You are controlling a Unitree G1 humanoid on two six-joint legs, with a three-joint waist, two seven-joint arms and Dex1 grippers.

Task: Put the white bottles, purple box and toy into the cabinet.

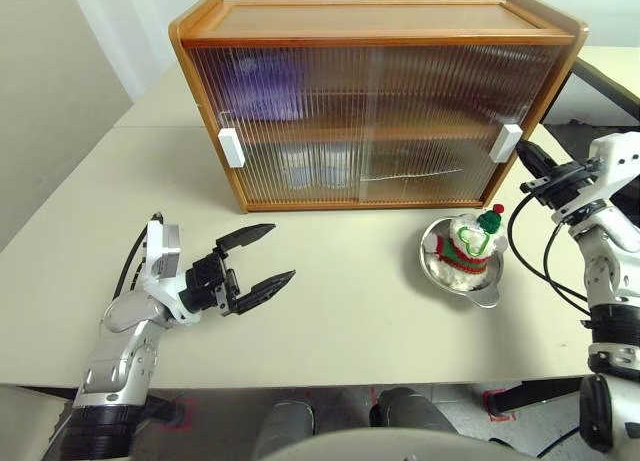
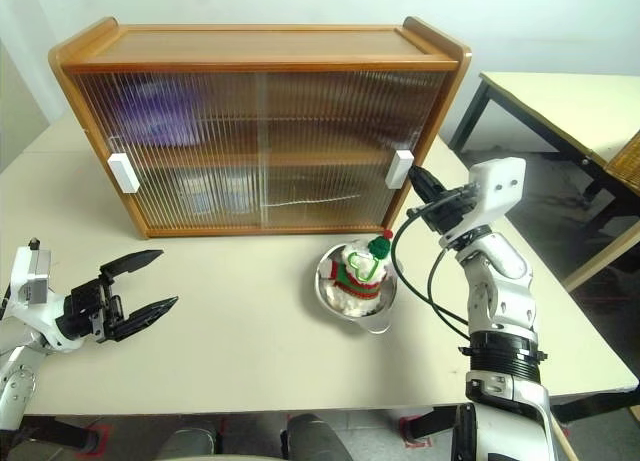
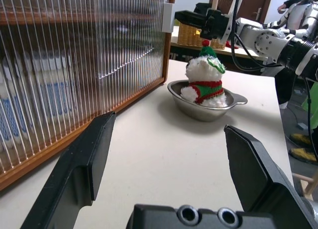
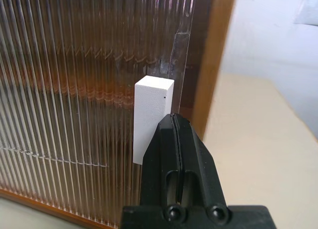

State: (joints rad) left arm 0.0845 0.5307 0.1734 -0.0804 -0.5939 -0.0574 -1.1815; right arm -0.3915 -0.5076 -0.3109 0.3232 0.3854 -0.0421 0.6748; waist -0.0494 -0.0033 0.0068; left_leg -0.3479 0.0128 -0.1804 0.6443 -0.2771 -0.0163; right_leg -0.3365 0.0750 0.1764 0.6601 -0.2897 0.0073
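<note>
The wooden cabinet [image 1: 370, 26] stands at the back of the table with both ribbed sliding doors closed. Behind the doors, the purple box [image 1: 265, 86] shows as a blur on the upper shelf and the white bottles [image 1: 315, 166] on the lower one. The plush toy [image 1: 470, 243] sits upright in a steel bowl [image 1: 432, 256] in front of the cabinet's right half. My right gripper [image 4: 172, 117] is shut and empty, its tip just beside the right door's white handle [image 1: 506, 143]. My left gripper [image 1: 280, 251] hovers open over the table at the left, holding nothing.
The left door carries a matching white handle [image 1: 231, 148]. Bare tabletop [image 1: 340, 301] stretches between my left gripper and the bowl. A second table [image 2: 560, 91] stands off to the right, past this table's right edge.
</note>
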